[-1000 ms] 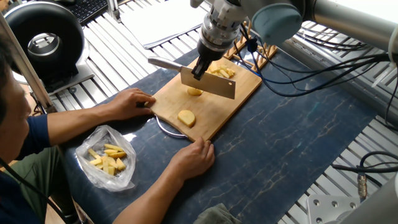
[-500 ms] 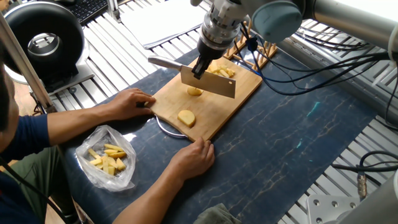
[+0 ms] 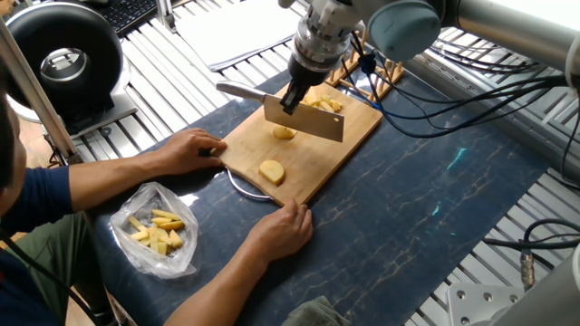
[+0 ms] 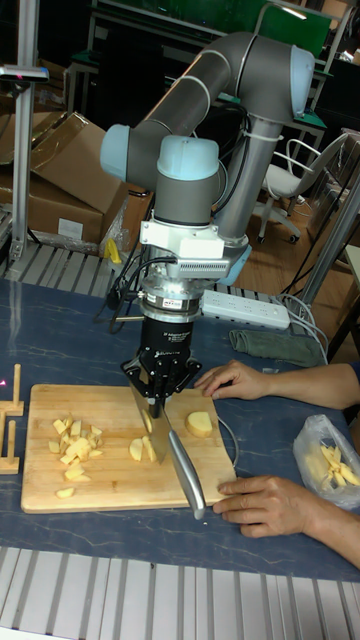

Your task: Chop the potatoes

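While clamped narrow on the knife, with the gripper pinching where handle meets blade, could let the flat steel twist under a hard downstroke. Slick metal between two fingers, so little to resist a sideways kick.

Directly beneath the gripper: a small rounded chunk of the potatoes, pale yellow, wet-looking, curved on top. Likely to roll or squirt out from under the edge rather than split. Beyond the gripper, on the arm's side: a heap of short cut pieces. In front of it, toward the person: a thick slice, flat side up, steadier.

All on a smooth wooden cutting board, braced by one bare hand at its near corner and another at its edge. Worth watching: in the tall fixed view, the handle end close to the fingers. Any board slip or blade skid heads that way.

Well off to the side, a crinkled clear bag of yellow sticks.
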`<state>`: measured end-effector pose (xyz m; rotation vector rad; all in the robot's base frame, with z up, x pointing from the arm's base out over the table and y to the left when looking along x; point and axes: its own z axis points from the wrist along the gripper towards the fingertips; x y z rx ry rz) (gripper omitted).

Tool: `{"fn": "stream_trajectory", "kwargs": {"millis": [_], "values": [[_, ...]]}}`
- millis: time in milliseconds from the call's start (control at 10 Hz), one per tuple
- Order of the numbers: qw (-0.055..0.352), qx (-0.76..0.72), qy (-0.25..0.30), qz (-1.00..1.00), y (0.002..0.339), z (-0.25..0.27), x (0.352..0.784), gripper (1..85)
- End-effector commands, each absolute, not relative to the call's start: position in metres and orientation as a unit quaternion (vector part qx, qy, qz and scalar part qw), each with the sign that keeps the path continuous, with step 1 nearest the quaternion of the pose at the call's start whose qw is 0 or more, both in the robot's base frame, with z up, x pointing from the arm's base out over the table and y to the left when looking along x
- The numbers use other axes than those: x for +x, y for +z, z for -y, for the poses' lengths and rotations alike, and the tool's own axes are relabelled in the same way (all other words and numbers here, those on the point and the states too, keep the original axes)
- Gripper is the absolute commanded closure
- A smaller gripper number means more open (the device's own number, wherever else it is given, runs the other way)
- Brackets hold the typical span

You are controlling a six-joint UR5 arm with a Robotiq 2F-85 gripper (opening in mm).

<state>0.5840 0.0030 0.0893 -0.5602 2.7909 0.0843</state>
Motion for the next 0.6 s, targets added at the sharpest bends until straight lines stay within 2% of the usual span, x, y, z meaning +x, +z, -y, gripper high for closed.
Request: {"fn": "stream_trajectory", "kwargs": {"millis": [0, 500], "values": [[0.149, -0.191, 0.035, -0.97, 0.0903, -0.0038, 0.5848, 84.7], [0.152, -0.19, 0.035, -0.969, 0.0869, -0.006, 0.5852, 84.7]]}}
